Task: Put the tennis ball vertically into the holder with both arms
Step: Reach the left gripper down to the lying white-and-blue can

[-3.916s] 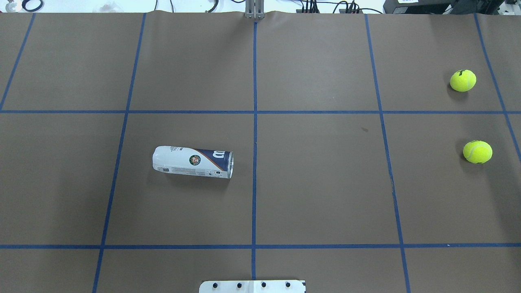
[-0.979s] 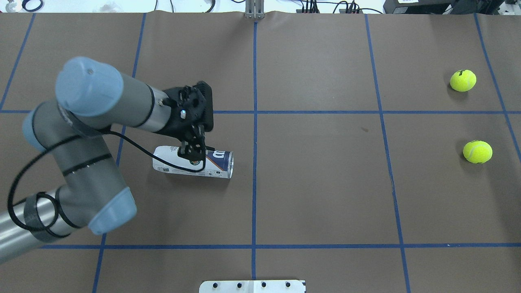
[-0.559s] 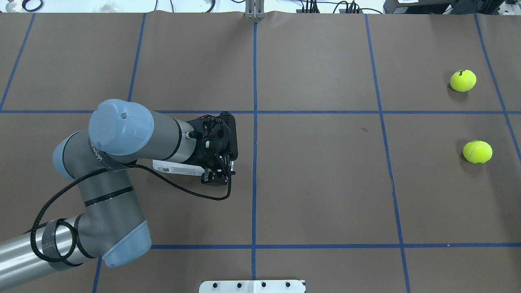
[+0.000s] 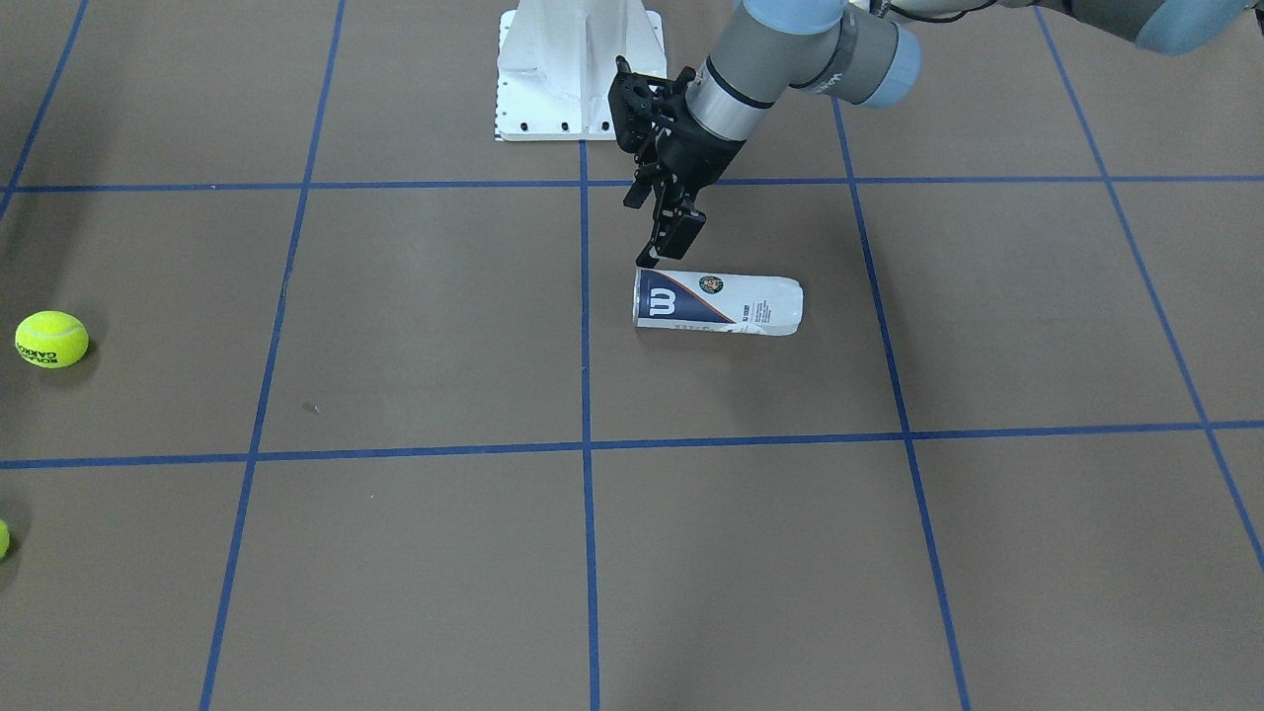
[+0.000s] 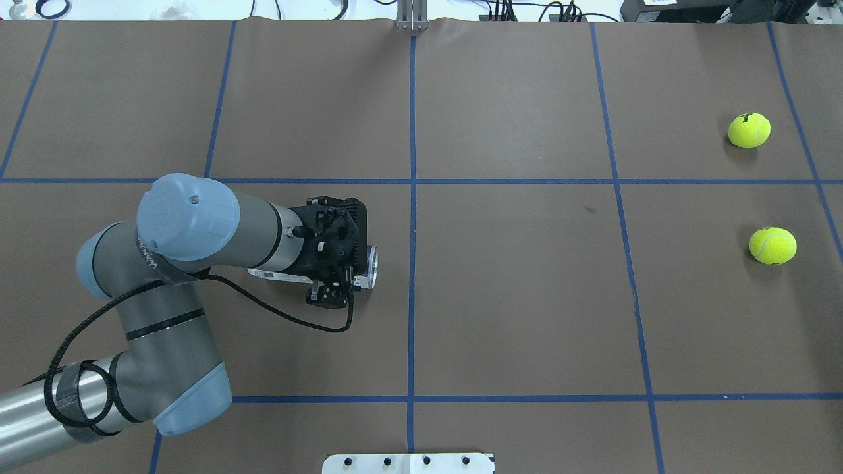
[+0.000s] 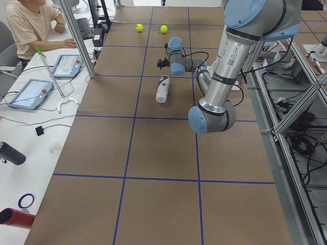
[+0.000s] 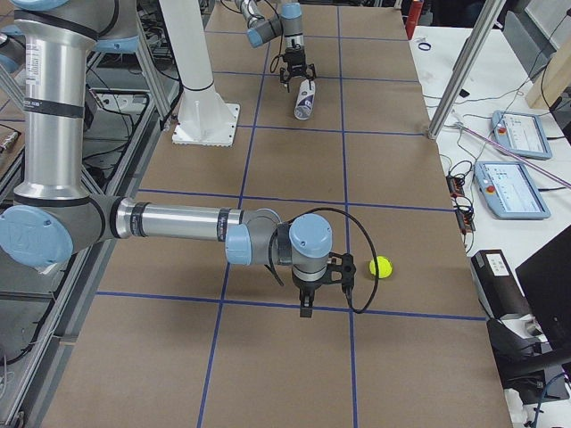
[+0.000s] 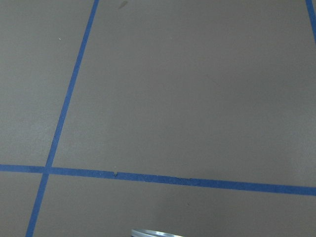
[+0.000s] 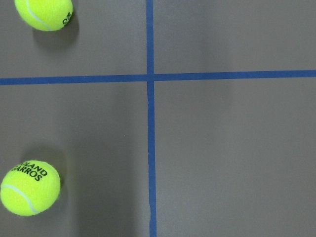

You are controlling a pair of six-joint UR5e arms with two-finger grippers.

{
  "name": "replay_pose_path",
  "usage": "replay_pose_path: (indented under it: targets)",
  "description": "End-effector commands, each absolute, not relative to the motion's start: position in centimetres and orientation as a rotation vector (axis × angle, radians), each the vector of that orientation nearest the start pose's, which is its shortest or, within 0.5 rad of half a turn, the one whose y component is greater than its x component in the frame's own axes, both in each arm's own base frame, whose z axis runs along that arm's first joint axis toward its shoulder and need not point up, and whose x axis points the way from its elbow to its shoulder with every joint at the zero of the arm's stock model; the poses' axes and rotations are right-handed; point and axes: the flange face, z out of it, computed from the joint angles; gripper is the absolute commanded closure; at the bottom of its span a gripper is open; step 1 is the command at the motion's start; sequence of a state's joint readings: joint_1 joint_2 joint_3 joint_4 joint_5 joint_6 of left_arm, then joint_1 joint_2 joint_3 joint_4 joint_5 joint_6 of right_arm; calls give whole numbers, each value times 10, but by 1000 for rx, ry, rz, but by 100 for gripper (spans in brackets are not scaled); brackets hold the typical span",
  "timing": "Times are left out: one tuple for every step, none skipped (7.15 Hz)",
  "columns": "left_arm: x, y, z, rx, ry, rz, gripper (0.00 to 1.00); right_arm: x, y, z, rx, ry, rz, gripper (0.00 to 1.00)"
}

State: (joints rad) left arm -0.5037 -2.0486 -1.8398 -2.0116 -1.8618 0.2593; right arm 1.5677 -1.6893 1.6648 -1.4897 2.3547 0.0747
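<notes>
The holder point(image 4: 718, 302) lies on its side on the brown table, its open end toward the centre line. From overhead only the holder's rim point(image 5: 373, 258) and a strip of label show under my left gripper point(image 5: 327, 299). That left gripper point(image 4: 664, 242) hangs just above the open end, open and holding nothing. Two tennis balls point(image 5: 749, 130) point(image 5: 772, 245) rest at the far right. They also show in the right wrist view point(image 9: 43, 12) point(image 9: 29, 187). My right gripper point(image 7: 305, 312) hovers near one ball point(image 7: 381, 266); it is open.
The white flanged pedestal point(image 4: 578, 69) stands at the robot's side of the table, close behind the left gripper. Blue tape lines grid the table. A person point(image 6: 30, 25) sits at a side bench with tablets, beyond the far edge.
The left arm came in over the holder. Its gripper went from the holder's middle to its open end, then shifted slightly back. Holder and balls have not moved.
</notes>
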Motion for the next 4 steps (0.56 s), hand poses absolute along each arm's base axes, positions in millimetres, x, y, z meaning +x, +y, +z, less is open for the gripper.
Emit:
replay_pose_path:
  targets:
    - [486,-389,228,1048,686,1434,0,62,-445,660,20,-785,47,1]
    - [490,-390,221,1017,668,1456,0,62,-445,660,21,-785,46,1]
    - [493,-390,220,1010,669,1458,0,62,-444,662,17,-785,48,1]
    - [503,-395,217,1002,671,1452,0,62,-441,665,13,-785,51,1]
